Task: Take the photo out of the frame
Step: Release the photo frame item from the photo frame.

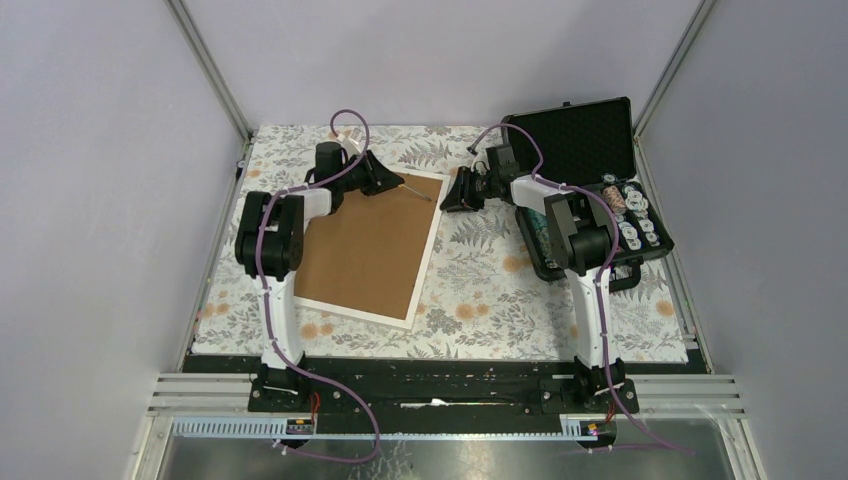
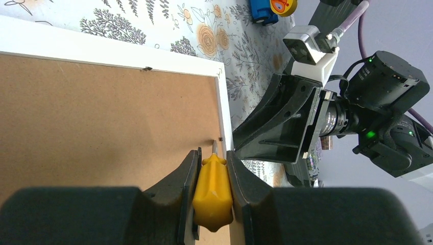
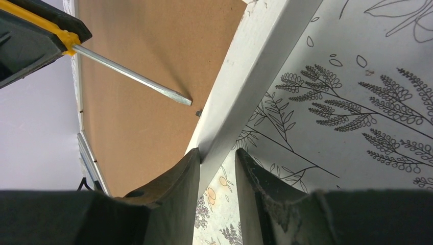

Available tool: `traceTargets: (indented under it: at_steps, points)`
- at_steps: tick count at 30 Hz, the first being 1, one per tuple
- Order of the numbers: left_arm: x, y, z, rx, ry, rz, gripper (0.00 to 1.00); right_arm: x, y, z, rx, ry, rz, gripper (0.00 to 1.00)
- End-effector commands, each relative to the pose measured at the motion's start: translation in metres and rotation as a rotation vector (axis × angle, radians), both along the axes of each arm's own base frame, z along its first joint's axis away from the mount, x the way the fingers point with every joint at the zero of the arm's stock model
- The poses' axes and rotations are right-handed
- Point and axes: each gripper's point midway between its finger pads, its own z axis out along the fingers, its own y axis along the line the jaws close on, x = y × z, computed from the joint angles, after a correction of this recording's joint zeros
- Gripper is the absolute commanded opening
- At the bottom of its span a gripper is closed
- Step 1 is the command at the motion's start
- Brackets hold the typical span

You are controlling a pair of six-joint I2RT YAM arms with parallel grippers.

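Jaws: left gripper [image 2: 213, 154] grasps a yellow screwdriver [image 2: 212, 196], right gripper's [image 3: 217, 153] hold unclear; the right wrist shows the blade at the frame's [image 1: 365, 250] brown-backed 1 o'clock corner.

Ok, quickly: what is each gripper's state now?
Left gripper: closed on the yellow-handled steel screwdriver.
Right gripper: at the edge of the thin white picture frame; grip cannot be told.

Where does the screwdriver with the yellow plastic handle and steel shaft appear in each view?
Top external: the screwdriver, shaft only, above centre, over the far right corner of the white-bordered, brown-backed frame.
Left wrist: bottom centre, yellow handle clamped in the left gripper.
Right wrist: upper left, shaft slanting down.
Shared landmark: the frame's white border.
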Motion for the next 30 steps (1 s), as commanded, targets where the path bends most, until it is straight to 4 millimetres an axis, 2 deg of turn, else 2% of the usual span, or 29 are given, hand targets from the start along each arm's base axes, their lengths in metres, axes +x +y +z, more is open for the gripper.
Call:
traceTargets:
  at_steps: [1, 11, 21, 30]
  points:
    - [0.003, 0.001, -0.014, -0.008, 0.008, 0.008, 0.0, 0.003, 0.004, -0.006, -0.008, -0.005, 0.002, 0.38]
    - [-0.009, -0.011, -0.028, -0.028, 0.065, -0.038, 0.0, 0.001, 0.008, -0.009, -0.009, -0.004, 0.014, 0.37]
    - [-0.009, -0.028, -0.036, -0.044, 0.088, -0.061, 0.0, -0.001, 0.014, -0.013, -0.011, -0.003, 0.028, 0.37]
    - [-0.027, -0.042, -0.037, -0.043, 0.109, -0.129, 0.0, 0.001, 0.015, -0.013, -0.019, -0.018, 0.029, 0.36]
